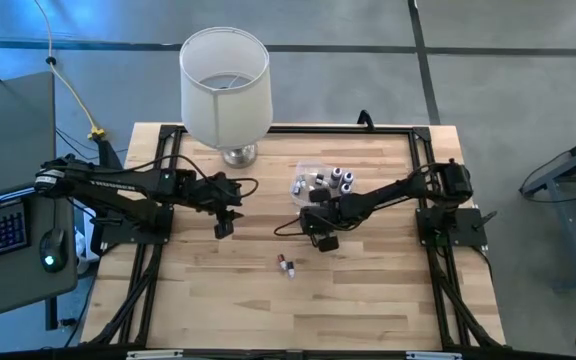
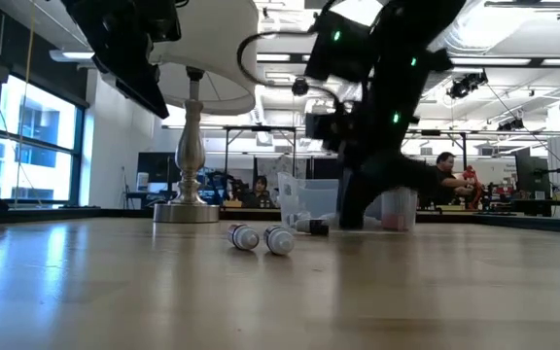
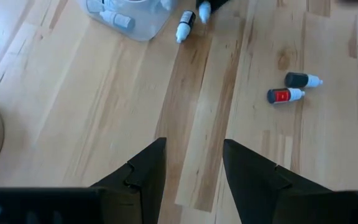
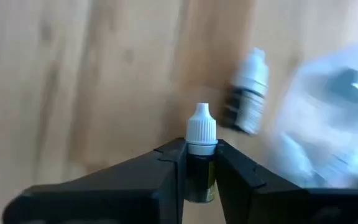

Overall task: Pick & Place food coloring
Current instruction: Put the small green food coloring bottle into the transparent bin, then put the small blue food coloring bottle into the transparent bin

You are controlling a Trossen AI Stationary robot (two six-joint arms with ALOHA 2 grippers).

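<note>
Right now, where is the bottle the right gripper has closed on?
In the right wrist view the food coloring bottle stands clamped in the right gripper, white cap up, just over the wooden table beside the clear tub, mid-table in the high view.

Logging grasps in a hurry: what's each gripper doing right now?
Left gripper: open, empty, above the table.
Right gripper: shut on a food coloring bottle beside the clear tub.

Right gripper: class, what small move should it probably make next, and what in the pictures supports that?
Probably a short, straight lift. The right gripper has its fingers closed on a small food coloring bottle, white cap pointing out, low over the wooden table beside the clear tub. Another bottle lies close by, so lifting before any sideways travel should avoid knocking it.
</note>
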